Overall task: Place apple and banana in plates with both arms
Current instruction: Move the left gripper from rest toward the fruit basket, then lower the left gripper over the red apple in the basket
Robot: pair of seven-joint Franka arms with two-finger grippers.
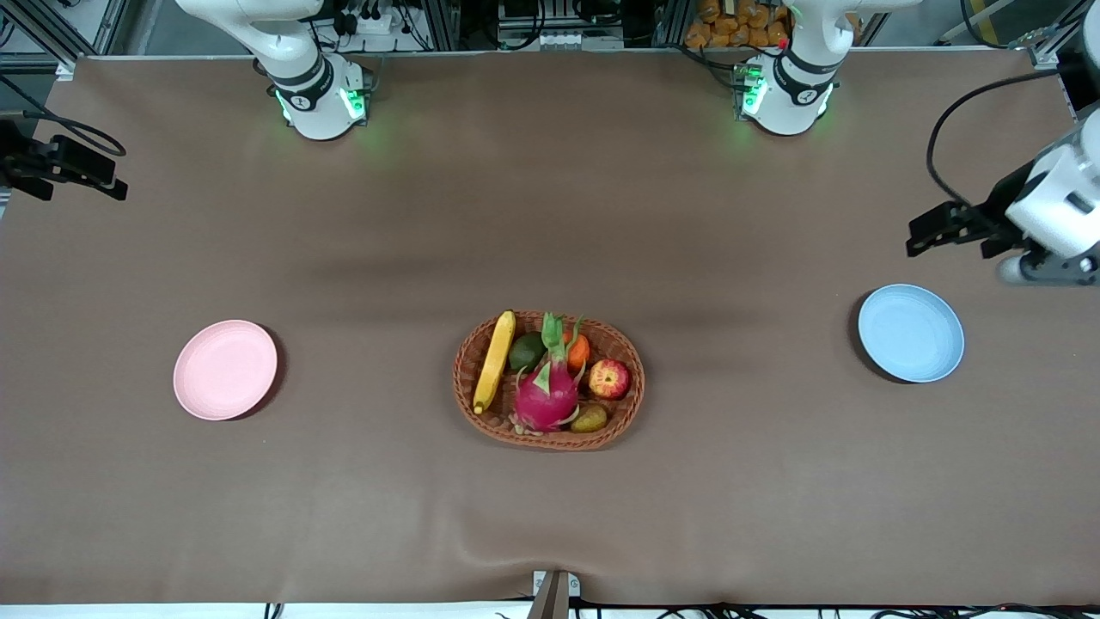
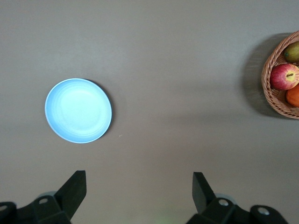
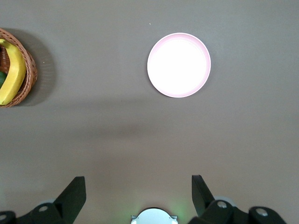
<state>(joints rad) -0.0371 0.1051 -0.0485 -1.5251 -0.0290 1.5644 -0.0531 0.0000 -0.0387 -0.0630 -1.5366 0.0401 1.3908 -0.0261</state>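
Observation:
The red apple (image 1: 609, 378) and the yellow banana (image 1: 495, 361) lie in a brown wicker basket (image 1: 550, 440) mid-table. The pink plate (image 1: 225, 370) sits empty toward the right arm's end and the blue plate (image 1: 911, 333) sits empty toward the left arm's end. My left gripper (image 2: 139, 186) is open and empty, high over the table beside the blue plate (image 2: 78, 110); its view shows the apple (image 2: 285, 76). My right gripper (image 3: 138, 186) is open and empty, high over the table between its base and the pink plate (image 3: 179, 65); its view shows the banana (image 3: 13, 70).
The basket also holds a magenta dragon fruit (image 1: 546, 395), a green fruit (image 1: 527, 351), an orange fruit (image 1: 579, 351) and a small brown fruit (image 1: 589, 419). The arm bases (image 1: 320, 103) (image 1: 786, 99) stand at the table's edge farthest from the front camera.

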